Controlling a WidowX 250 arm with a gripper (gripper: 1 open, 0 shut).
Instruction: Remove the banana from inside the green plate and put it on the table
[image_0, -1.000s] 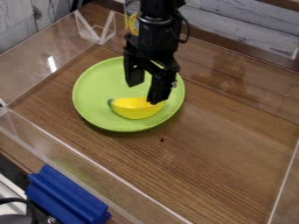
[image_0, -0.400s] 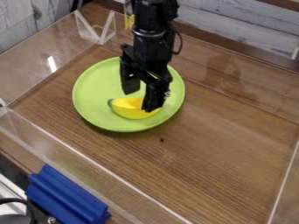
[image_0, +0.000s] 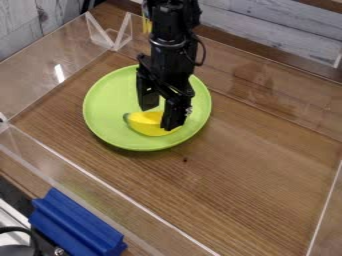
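Yellow plastic banana (image_0: 146, 124), just one, lies in one round lime-green plate (image_0: 104, 129). My black gripper's (image_0: 159, 103) fingers are apart over it; bare brown wood-grain tabletop (image_0: 247, 165) spreads beside the rim.

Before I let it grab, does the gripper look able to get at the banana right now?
Probably yes: the gripper is open right over the banana, and the plate's rim looks low enough not to block it.

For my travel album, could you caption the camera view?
Open black pincer poised over a yellow toy banana on a green plate.
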